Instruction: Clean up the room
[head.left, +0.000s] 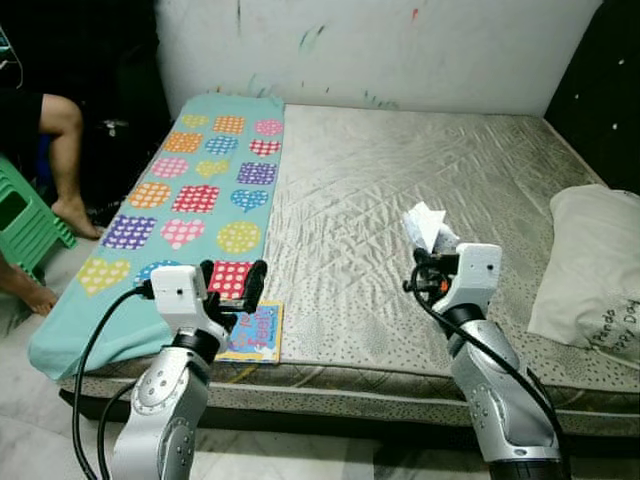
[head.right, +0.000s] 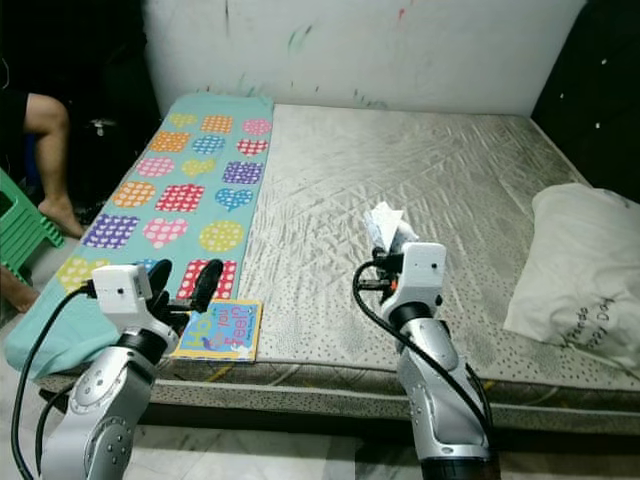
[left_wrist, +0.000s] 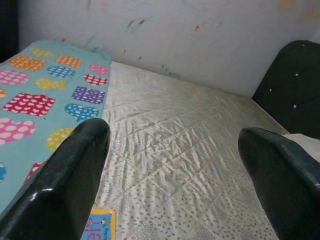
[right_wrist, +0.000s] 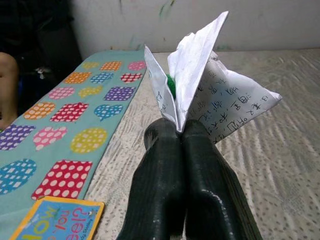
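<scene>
Counted on the one mattress (head.left: 400, 200): one patterned blanket (head.left: 195, 200), one pillow (head.left: 590, 265), one booklet (head.left: 252, 332) and one crumpled paper (right_wrist: 210, 95); one green stool (head.left: 25, 215) stood beside.

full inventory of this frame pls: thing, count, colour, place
mattress: 1, grey quilted, fills the middle
blanket: 1, teal with coloured hearts, along the mattress's left side
book: 1, blue and yellow, near mattress edge beside the blanket
pillow: 1, white, right side of mattress
crumpled paper: 1, white with handwriting, held above the mattress
stool: 1, green, floor at far left
person's legs: bare, by the stool
left tool: open, over the book
right tool: shut on the crumpled paper
</scene>
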